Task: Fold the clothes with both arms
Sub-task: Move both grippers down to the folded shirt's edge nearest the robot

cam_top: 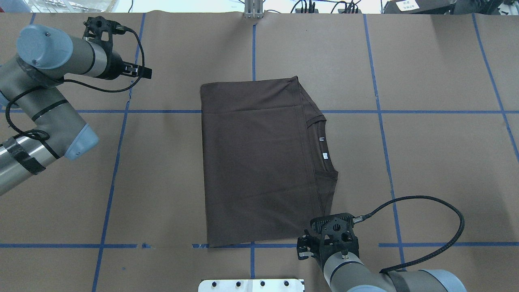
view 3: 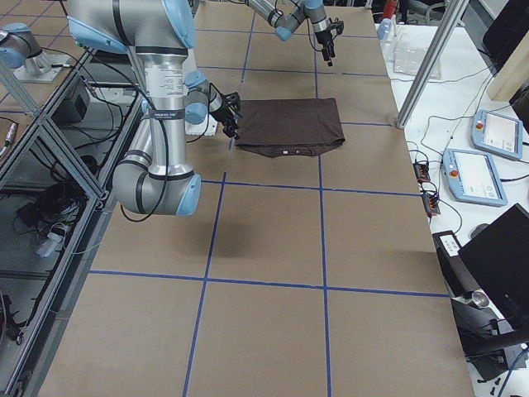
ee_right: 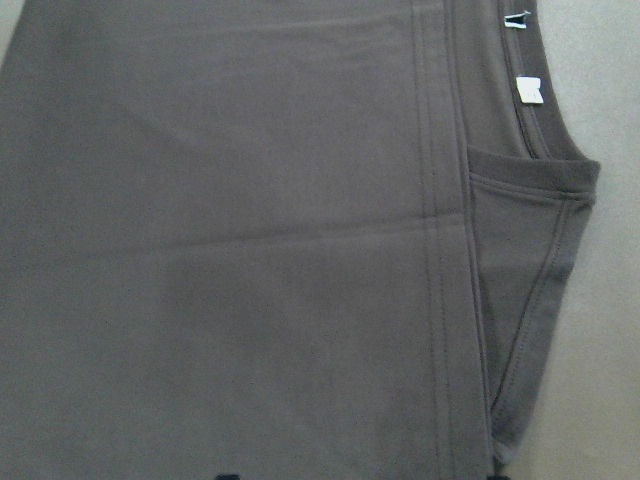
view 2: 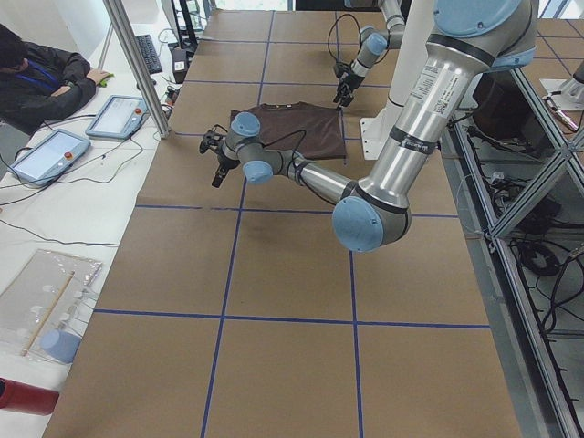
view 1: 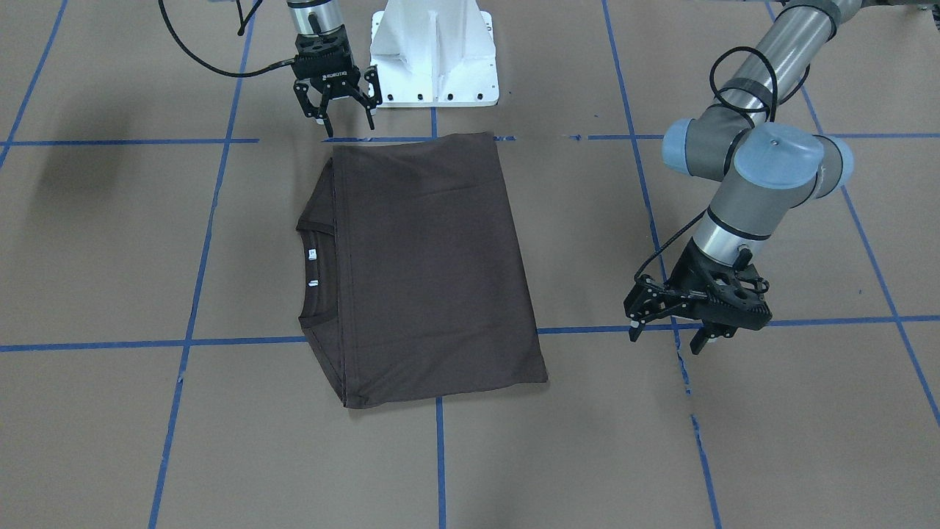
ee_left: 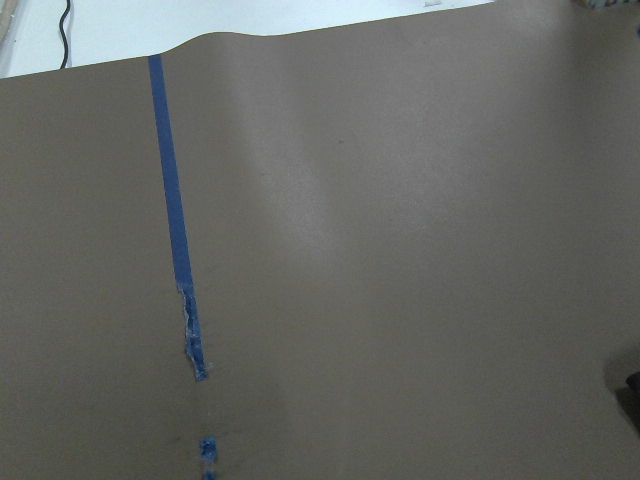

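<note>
Jaws on the right gripper (view 1: pixel 345 121) are spread wide with nothing in them. Jaws on the left gripper (view 1: pixel 664 339) are also apart and empty. The dark brown T-shirt (view 1: pixel 433 272) lies flat on the tabletop (view 1: pixel 734 441), folded to a rough rectangle, with a stitched edge laid over the top just beside the collar (view 1: pixel 317 275). Its collar-side corner nearest the robot sits just ahead of the right jaws, not gripped. The right wrist view looks down on the fabric, with the collar and white neck tags (view 1: pixel 312 255) off to that jaw set's right. The white pedestal (view 1: pixel 433 51) stands just beside the right jaws. The left jaws are well apart from the shirt, out past its plain edge opposite the collar. They hang over bare brown paper near a blue tape line (ee_left: pixel 172 200), which the left wrist view shows.
</note>
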Robot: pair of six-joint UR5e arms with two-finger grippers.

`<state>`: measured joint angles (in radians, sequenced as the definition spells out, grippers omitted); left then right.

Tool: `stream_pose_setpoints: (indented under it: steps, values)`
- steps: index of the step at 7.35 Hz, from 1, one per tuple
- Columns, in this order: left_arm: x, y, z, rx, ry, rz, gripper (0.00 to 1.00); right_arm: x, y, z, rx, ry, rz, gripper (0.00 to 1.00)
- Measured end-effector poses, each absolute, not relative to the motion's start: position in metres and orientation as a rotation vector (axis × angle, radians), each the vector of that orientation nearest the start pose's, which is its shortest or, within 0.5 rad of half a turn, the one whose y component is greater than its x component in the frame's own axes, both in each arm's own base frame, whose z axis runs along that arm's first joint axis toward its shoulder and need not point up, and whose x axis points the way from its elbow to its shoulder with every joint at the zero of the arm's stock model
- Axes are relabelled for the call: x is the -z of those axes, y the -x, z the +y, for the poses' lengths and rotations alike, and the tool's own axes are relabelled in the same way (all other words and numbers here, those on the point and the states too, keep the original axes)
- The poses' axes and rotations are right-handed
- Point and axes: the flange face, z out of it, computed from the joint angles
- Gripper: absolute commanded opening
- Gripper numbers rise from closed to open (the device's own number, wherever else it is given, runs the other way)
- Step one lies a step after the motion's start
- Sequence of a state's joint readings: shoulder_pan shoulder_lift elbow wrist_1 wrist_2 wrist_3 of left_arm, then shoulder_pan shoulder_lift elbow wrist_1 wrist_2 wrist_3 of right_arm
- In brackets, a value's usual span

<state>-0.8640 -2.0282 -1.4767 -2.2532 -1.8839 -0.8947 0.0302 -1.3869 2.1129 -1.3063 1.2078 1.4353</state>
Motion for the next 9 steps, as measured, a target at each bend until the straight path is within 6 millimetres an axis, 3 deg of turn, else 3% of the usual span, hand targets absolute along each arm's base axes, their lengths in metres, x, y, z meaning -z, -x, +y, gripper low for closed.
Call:
stream_pose_setpoints:
  steps: [1,2,3,4,5,6,8,9]
  values:
    - [-0.351,-0.384,-0.559,0.028,-0.473,1.001,1.00,-0.283,0.489,-0.195,-0.133,-0.387,-1.004,0.95]
    - [-0.337,-0.403,-0.515,0.061,-0.414,1.068,1.00,-0.281,0.482,-0.206,-0.207,-0.360,-1.036,0.86]
    - [-0.326,-0.423,-0.458,0.112,-0.347,1.126,1.00,-0.279,0.475,-0.216,-0.289,-0.335,-1.056,0.76]
    - [-0.321,-0.443,-0.400,0.177,-0.274,1.168,0.90,-0.277,0.470,-0.225,-0.375,-0.304,-1.075,0.77]
    - [-0.317,-0.464,-0.352,0.254,-0.200,1.194,0.70,-0.274,0.466,-0.232,-0.449,-0.276,-1.092,0.82]
    - [-0.316,-0.487,-0.309,0.339,-0.131,1.209,0.57,-0.272,0.463,-0.237,-0.486,-0.265,-1.101,0.85]
    - [-0.314,-0.524,-0.243,0.481,-0.013,1.226,0.57,-0.273,0.459,-0.244,-0.511,-0.266,-1.100,0.88]
    - [-0.313,-0.532,-0.227,0.512,0.016,1.223,0.57,-0.273,0.458,-0.246,-0.514,-0.268,-1.098,0.88]
